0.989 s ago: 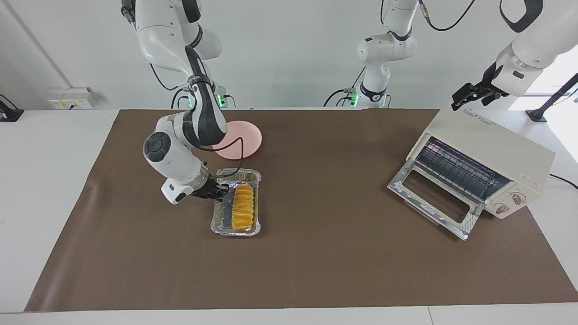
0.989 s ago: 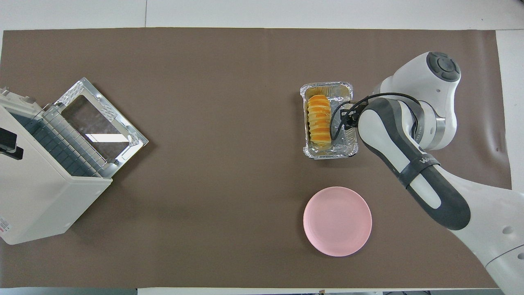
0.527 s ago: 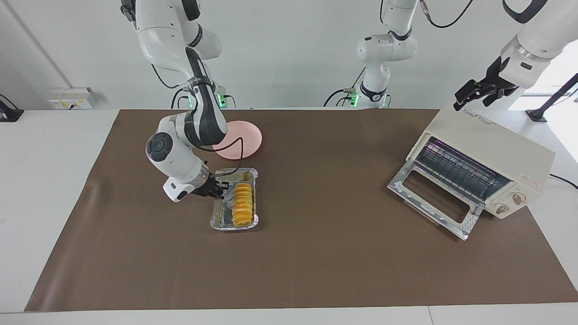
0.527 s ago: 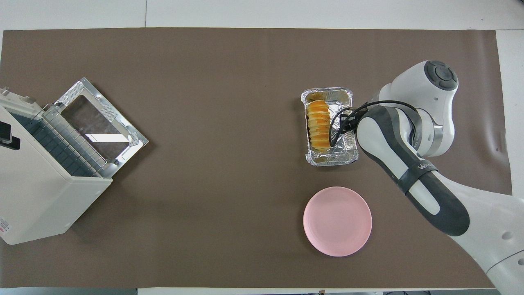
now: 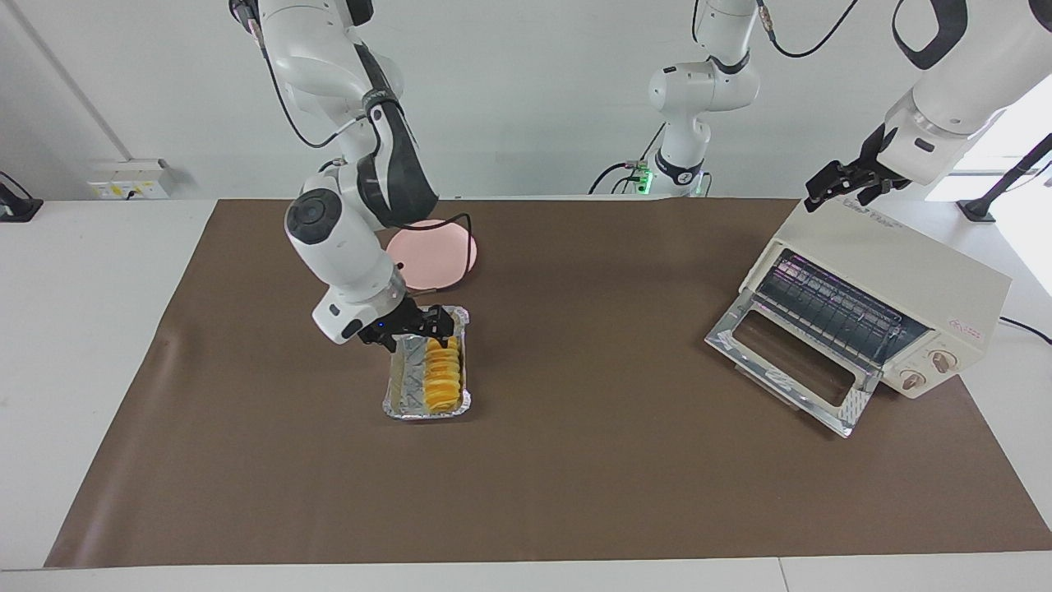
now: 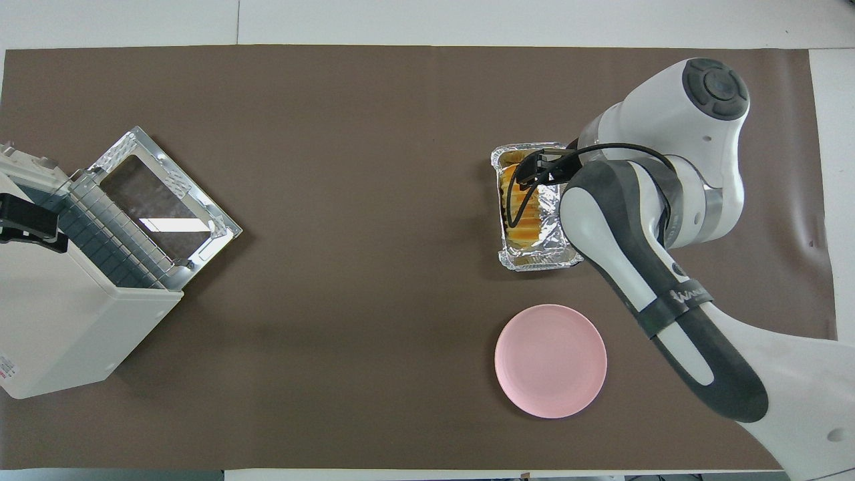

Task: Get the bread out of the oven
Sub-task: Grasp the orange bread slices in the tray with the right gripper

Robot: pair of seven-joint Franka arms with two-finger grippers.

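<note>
There is one oven (image 5: 875, 304), one loaf of bread (image 5: 443, 374), one foil tray (image 5: 399, 385), one pink plate (image 5: 436, 255) and one brown mat (image 5: 575, 460) under them all; two arms work over it.

The bread lies in the foil tray, along the side away from the right arm's end of the table, with bare foil beside it. The tray sits on the mat, just below the right gripper (image 5: 434, 322) and farther from the robots than the plate, which holds nothing. The oven stands at the left arm's end of the table with its glass door (image 5: 787, 363) dropped flat; only the wire rack (image 5: 838, 308) shows inside.

The right gripper hangs over the end of the tray farther from the robots, above the bread. Its fingers are spread, and nothing shows in them. The left gripper (image 5: 837, 184) is over the oven's top edge, and its fingers are spread too.
</note>
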